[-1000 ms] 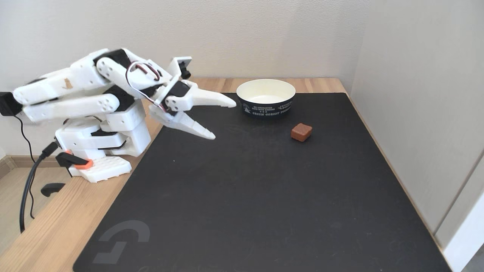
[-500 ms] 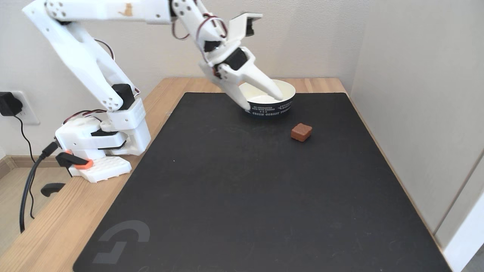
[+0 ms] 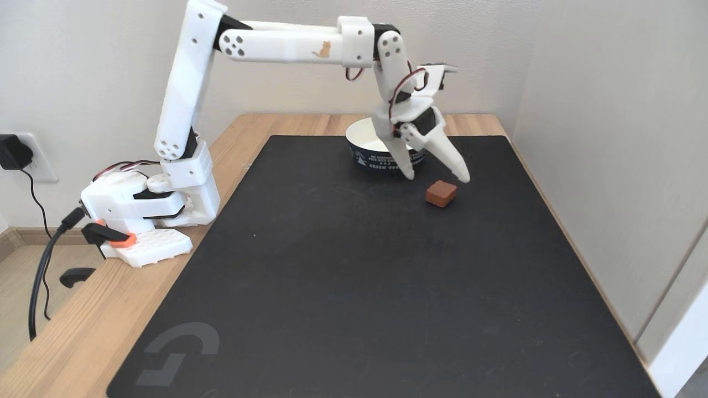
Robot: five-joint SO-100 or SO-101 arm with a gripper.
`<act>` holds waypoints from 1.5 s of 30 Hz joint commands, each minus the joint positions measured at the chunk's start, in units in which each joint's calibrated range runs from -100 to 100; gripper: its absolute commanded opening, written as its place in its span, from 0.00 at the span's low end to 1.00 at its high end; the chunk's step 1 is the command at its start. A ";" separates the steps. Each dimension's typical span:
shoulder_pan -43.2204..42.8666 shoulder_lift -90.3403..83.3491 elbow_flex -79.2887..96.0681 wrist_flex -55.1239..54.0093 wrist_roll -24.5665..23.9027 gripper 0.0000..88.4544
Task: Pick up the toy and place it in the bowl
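In the fixed view the toy [image 3: 441, 193], a small reddish-brown block with rounded corners, lies on the black mat a little in front and to the right of the bowl. The bowl [image 3: 371, 160] is round, cream-white inside and dark navy outside with white lettering; the arm's wrist covers part of its right side. My gripper [image 3: 437, 178] points downward just above and slightly behind the toy. Its two white fingers are spread wide apart, one tip by the bowl's front wall, the other right above the toy's far edge. Nothing is between them.
A large black mat [image 3: 354, 287] covers most of the wooden table [image 3: 72, 342]. The arm's base [image 3: 144, 215] is clamped at the table's left edge, with cables hanging off that side. A wall [image 3: 608, 166] stands close along the right edge.
The arm has unfolded from a low tucked pose at the left, swung up and to the right over the bowl, and now lowers its open gripper beside the toy. Toy and bowl have not moved.
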State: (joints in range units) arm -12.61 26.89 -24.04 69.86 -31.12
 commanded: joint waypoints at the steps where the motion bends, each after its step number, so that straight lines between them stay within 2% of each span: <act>1: -0.31 3.74 -9.98 0.42 -1.19 0.49; 9: -0.65 11.33 -14.67 -0.34 -4.63 0.49; 20: -1.15 18.08 -22.60 -0.51 -6.62 0.49; 30: -1.74 20.67 -22.87 -0.51 -7.03 0.48; 32: -1.74 20.83 -22.96 -0.51 -7.03 0.44; 33: -1.74 20.83 -22.78 -0.51 -7.55 0.36; 36: -1.74 21.08 -22.51 -0.51 -8.34 0.22; 37: -1.74 21.50 -22.69 -0.51 -8.34 0.12; 39: -1.65 21.92 -22.87 -0.51 -8.34 0.05; 45: -1.74 22.42 -22.60 -0.51 -8.34 0.03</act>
State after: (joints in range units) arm -13.61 48.71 -46.81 69.86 -39.20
